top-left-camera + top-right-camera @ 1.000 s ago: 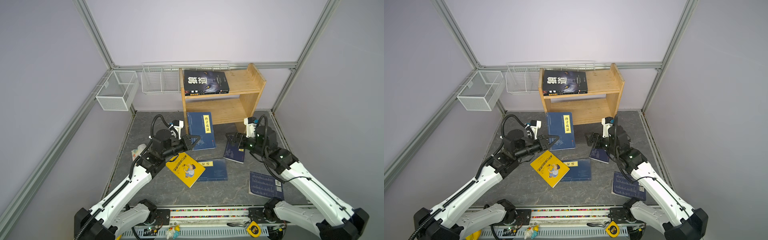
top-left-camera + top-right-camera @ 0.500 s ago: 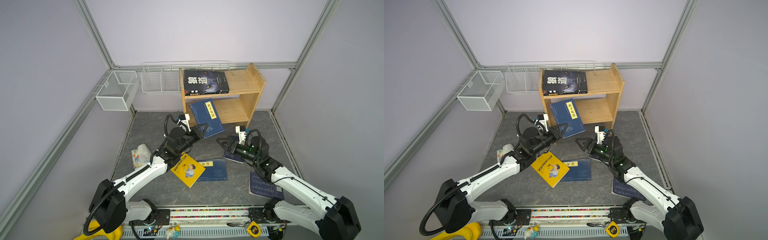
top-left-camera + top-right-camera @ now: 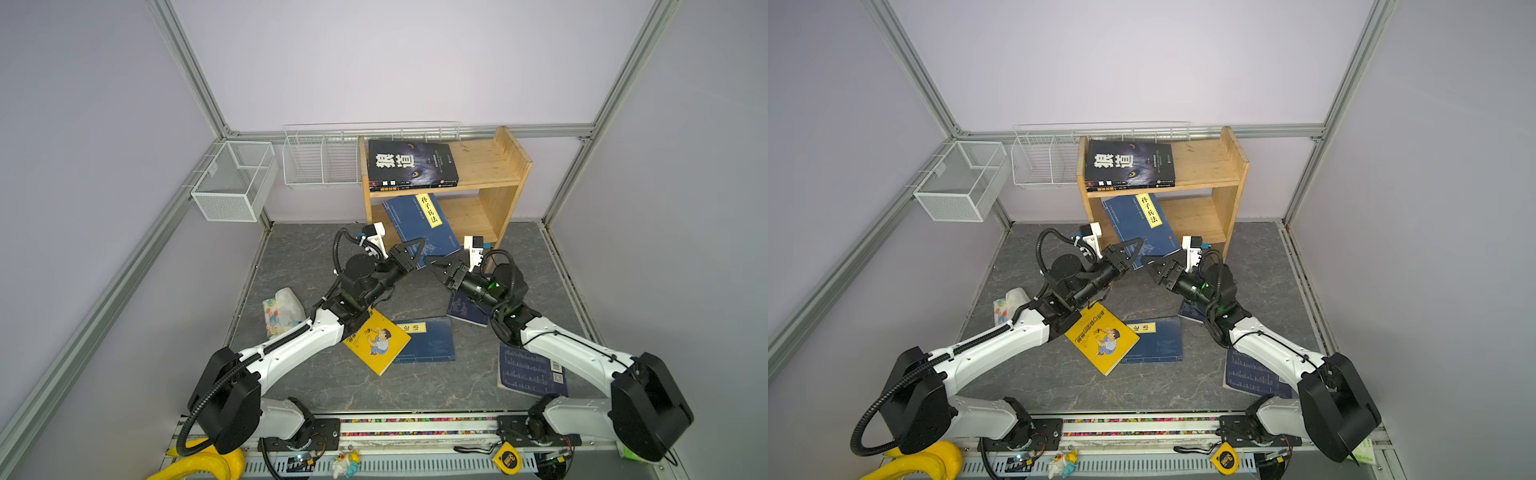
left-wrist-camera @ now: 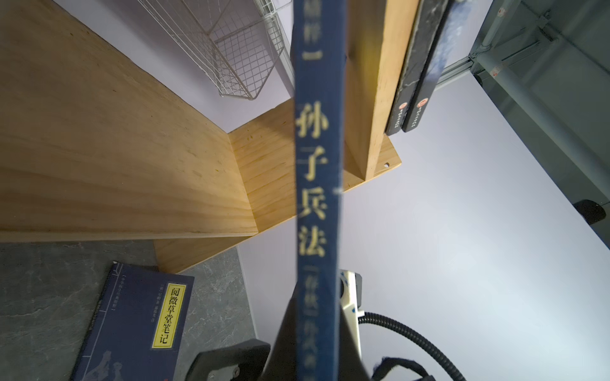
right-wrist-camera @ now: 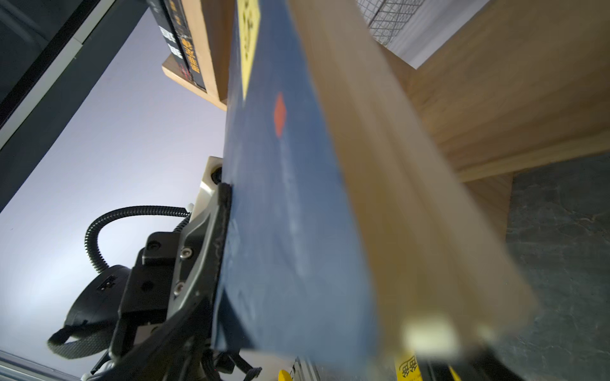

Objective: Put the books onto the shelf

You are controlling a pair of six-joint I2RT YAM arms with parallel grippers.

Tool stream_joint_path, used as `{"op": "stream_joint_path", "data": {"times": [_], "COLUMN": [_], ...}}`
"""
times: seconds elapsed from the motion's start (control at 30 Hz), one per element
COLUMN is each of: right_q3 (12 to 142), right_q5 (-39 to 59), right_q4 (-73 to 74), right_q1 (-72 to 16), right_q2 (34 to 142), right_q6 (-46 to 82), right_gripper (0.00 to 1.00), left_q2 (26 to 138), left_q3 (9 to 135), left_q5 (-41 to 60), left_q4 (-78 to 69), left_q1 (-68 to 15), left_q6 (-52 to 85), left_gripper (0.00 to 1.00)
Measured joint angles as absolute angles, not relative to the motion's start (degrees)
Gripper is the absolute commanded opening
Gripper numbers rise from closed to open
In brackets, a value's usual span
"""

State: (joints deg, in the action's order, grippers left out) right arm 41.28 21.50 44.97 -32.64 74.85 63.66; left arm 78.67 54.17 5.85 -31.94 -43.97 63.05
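The navy paperback [image 3: 424, 224] hangs tilted before the lower tier of the pine shelf [image 3: 513, 158], its low corner pinched in the closed left gripper [image 3: 413, 255]. Light and floppy, it probably swivels there; mid-spine seems steadier. The right gripper [image 3: 436, 266] gapes just beside it.

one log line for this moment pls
step: shelving | left gripper: shut on navy book, tilted at lower tier of shelf | right gripper: open, beside that book | top tier: black books | table: yellow book waiting
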Motion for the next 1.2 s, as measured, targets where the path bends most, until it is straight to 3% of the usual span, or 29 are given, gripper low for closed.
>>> {"op": "stream_joint_path", "data": {"times": [0.17, 0.4, 0.53, 0.57, 0.87, 1.2], "right_q3": [41.63, 41.87, 41.87, 41.89, 46.52, 54.76], "right_q5": [20.84, 19.9, 19.77, 19.81, 23.88, 39.03], "right_q4": [50.37, 52.9, 52.31, 51.81, 37.8, 22.44], "right_q1": [-32.62, -32.4, -32.25, -32.21, -29.67, -24.34], "right_q2": [76.77, 77.8, 77.17, 76.9, 74.35, 72.12], "right_q6": [65.84, 67.85, 68.6, 68.53, 64.84, 61.04], "right_gripper": [0.53, 0.18, 0.15, 0.09, 0.07, 0.09], "left_q2": [80.47, 81.89, 82.0, 82.0, 81.32, 74.39], "left_q3": [54.17, 54.17, 54.17, 54.17, 54.17, 54.17], "left_q5": [6.04, 5.8, 5.87, 5.85, 5.78, 3.88], "left_q4": [-34.04, -34.59, -34.41, -34.37, -32.56, -27.81], "left_q1": [-44.6, -44.64, -44.71, -44.75, -45.04, -41.23], "left_q6": [65.1, 66.08, 65.93, 65.91, 64.05, 58.3], "left_gripper": [0.0, 0.0, 0.03, 0.06, 0.41, 0.44]}}
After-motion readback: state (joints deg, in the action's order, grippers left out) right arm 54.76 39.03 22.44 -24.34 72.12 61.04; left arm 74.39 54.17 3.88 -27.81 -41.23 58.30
